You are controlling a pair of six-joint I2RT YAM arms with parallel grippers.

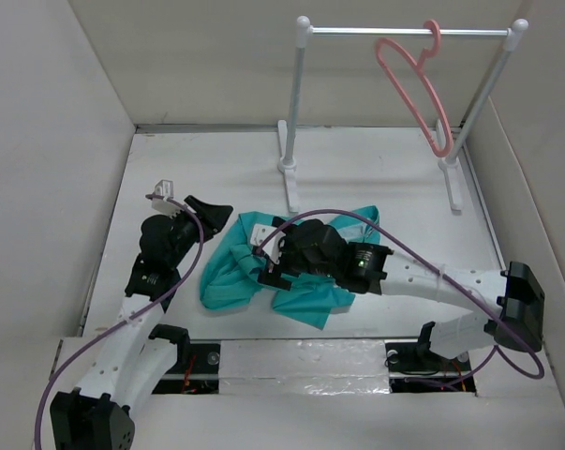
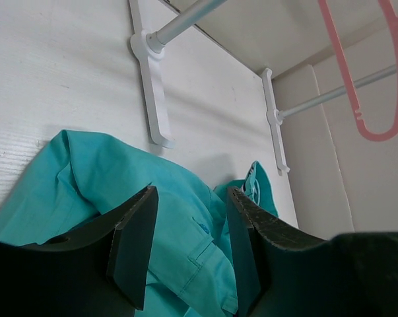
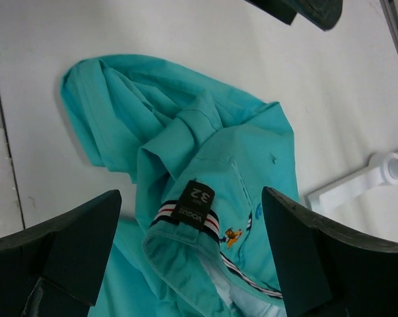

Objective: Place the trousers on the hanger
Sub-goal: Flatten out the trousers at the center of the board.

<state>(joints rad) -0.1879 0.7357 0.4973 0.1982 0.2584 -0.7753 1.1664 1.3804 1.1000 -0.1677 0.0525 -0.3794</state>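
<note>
Lying crumpled, trousers [image 1: 228,272] span left-right | hanger [image 2: 377,137] hook up | left hand [image 2: 191,201] spread | right hand [image 3: 191,211] spread

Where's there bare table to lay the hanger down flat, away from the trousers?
Bare table lies between the rail stand's two feet, and right of the trousers toward the right wall. The front middle is crowded: the left gripper and right gripper hover open at the trousers. The hanger hangs on the rail.
</note>
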